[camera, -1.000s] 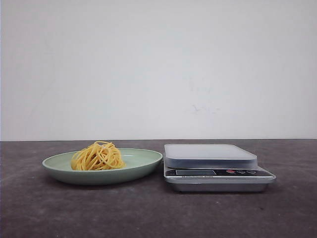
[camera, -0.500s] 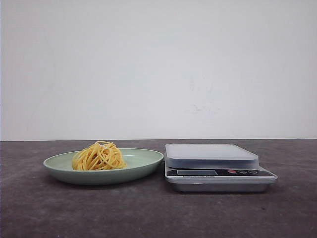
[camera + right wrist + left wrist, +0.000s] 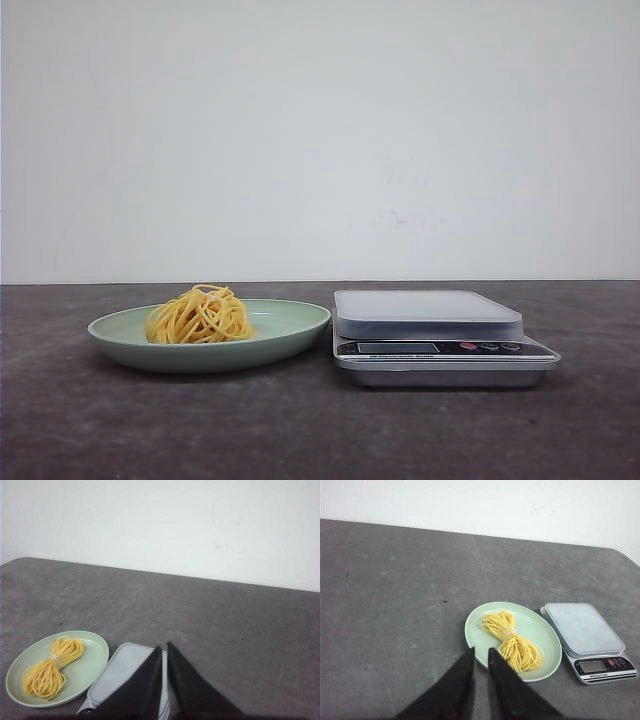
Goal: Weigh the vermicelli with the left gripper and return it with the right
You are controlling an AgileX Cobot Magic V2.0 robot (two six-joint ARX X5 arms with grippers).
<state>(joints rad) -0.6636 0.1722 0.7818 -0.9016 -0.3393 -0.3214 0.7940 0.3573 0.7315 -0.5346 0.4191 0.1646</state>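
Note:
The vermicelli (image 3: 198,315) is a yellow-orange nest of strands lying on a pale green plate (image 3: 295,325) at the left of the table. In the left wrist view it (image 3: 512,641) lies as a tied bundle in the plate (image 3: 476,635). My left gripper (image 3: 480,651) hangs above the table by the plate's near rim, empty, its fingers close together with a narrow gap. My right gripper (image 3: 164,646) hangs above the scale, empty, fingers almost touching. The vermicelli (image 3: 50,667) and plate (image 3: 95,652) also show in the right wrist view. Neither gripper shows in the front view.
A silver kitchen scale (image 3: 430,312) with a pale flat platform stands just right of the plate, its display and buttons facing the front. It shows in the left wrist view (image 3: 582,627) and the right wrist view (image 3: 125,670). The table is dark grey, with a white wall behind.
The plate and the scale sit a few pixels further right in the front view than one second ago. Both my grippers have closed.

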